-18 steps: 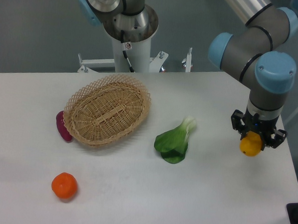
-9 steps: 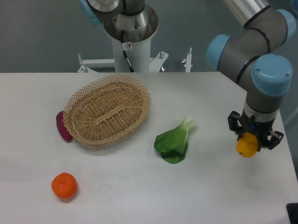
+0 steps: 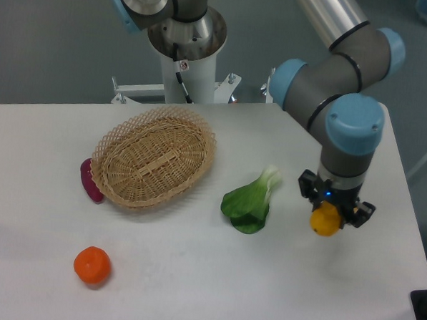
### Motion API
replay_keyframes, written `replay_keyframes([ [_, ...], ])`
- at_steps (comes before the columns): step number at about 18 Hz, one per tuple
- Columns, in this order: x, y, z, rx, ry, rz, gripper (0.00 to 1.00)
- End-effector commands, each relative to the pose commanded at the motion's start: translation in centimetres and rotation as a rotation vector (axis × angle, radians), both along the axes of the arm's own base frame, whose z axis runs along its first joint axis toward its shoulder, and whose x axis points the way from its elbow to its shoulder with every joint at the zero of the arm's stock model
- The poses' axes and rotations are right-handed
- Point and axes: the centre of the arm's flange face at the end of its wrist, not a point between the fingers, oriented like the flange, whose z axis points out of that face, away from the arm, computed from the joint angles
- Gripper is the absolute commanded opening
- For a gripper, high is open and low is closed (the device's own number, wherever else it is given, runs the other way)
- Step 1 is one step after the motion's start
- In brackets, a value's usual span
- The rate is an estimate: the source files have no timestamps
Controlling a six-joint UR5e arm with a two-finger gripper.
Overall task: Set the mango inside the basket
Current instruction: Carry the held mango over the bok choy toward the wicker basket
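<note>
Carry step: tool clamped on mango, held above bench. Basket well off to tool's side, beyond greens. Next: travel over basket, lower, release.

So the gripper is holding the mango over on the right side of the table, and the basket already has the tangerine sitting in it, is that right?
Not quite. The gripper does hold the mango at the right of the table, but the basket is empty. The camera view shows the tangerine lying on the table in front of the basket, well apart from it.
</note>
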Motion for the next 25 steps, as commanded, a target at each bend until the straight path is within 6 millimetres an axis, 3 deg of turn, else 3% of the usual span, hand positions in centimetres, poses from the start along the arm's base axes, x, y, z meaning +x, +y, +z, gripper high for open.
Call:
replay_keyframes([
  [5,3.2,1.9,0.5,0.005,-0.005,0.004,0.57],
  [8,5.7,2.2,-0.7,-0.013,-0.03,0.001,0.57],
  [14,13.4,3.2,-1.1,-0.028,-0.059,-0.036,0.57],
  [20,19.0,1.9,-2.1,-0.058,-0.088,-0.088,0.57],
  [22,20.0,1.6,-2.0,-0.057,-0.091,-0.094,0.57],
  [25,22.8,2.5,-2.2,-0.06,-0.097,-0.108,0.57],
])
